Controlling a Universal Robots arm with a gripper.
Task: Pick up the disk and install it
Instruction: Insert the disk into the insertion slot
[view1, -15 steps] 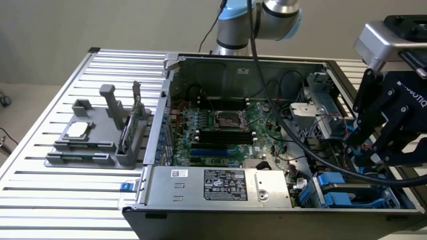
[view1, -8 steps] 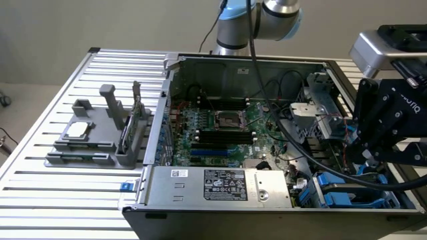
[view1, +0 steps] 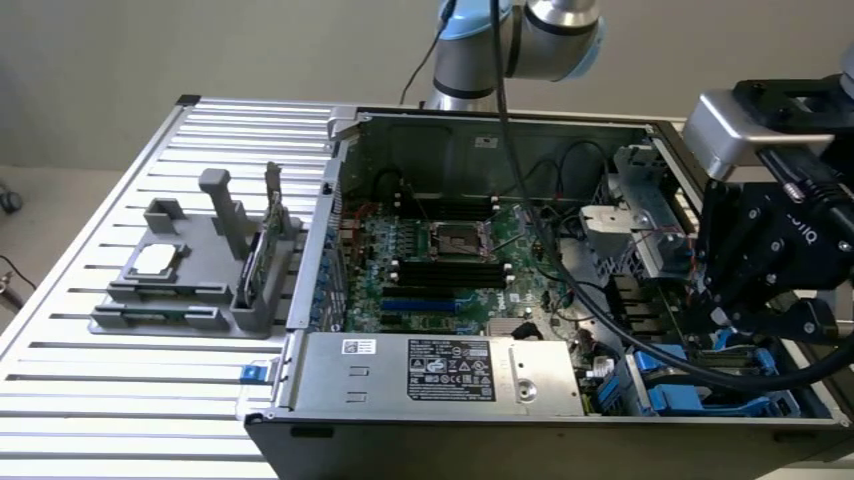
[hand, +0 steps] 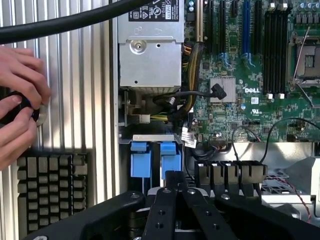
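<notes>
Now, step: pick-up, at the grasp; nothing lifted yet, by the look of it.
Claw (hand: 173, 176): clenched, tips together right at the blue end of the disk (hand: 171, 159); cannot tell whether truly pinching it.
Disk: seated in the drive bay, lower right of the exterior view; second blue carrier (hand: 141, 160) just beside it; metal face hidden.
Next move calls for: a sure hold on the carrier end and a straight path out of the bay, judging by the close fit.
Overhead: the robot's own thick black cable (view1: 654, 350), hanging above the case.
Around: supply box (view1: 441, 370) at lower centre, board (view1: 454, 260) mid-frame, chip (view1: 151, 260) on a grey stand (view1: 174, 300) at left on the surface (view1: 80, 400).
Hands (hand: 20, 105): a person's, on the surface outside the case wall, well apart from the claw, around a small dark object.
</notes>
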